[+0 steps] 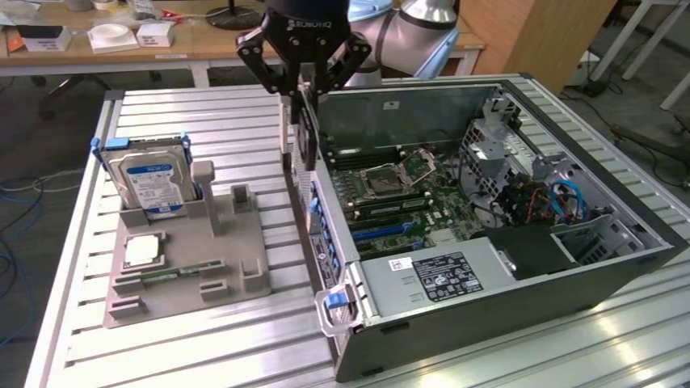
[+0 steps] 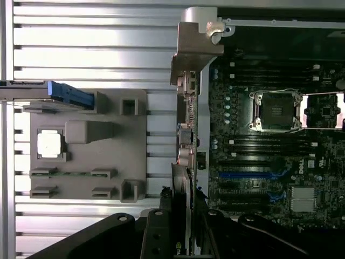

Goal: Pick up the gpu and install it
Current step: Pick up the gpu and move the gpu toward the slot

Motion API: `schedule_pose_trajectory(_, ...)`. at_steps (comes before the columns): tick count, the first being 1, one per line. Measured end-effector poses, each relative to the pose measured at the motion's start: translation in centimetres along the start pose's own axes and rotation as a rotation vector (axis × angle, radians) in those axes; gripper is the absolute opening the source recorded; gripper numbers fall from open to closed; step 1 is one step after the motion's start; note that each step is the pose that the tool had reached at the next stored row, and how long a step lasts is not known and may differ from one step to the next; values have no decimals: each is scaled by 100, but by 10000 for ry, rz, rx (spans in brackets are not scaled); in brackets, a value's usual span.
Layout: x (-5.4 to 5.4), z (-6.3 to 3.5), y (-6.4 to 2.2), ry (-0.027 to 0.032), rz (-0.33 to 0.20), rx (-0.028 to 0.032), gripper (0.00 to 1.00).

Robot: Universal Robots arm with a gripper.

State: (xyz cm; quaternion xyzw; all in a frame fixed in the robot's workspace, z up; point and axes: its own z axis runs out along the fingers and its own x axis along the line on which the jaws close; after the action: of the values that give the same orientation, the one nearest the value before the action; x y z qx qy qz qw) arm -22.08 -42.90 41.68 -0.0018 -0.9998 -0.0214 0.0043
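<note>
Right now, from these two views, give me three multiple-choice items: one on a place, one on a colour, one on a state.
1. The hard drive stands: A in the case; B in the holder; C in the gripper.
2. Its label is: A red; B blue-white; C green.
3. The gripper is: A open; B shut, empty; C shut on the gpu.
Answers: B, it stands upright in the grey holder beside the case; B, its blue-white face shows; C, the gpu hangs clamped in it.

Wooden desk (image 1: pixel 199 40) behind, blue cables (image 1: pixel 9 246) on floor (image 1: pixel 48 149)
</note>
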Motion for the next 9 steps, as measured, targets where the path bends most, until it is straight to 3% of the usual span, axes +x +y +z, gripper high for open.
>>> schedule_pose_trajectory(9, -255, -3, 0, -1, 9, -1, 26)
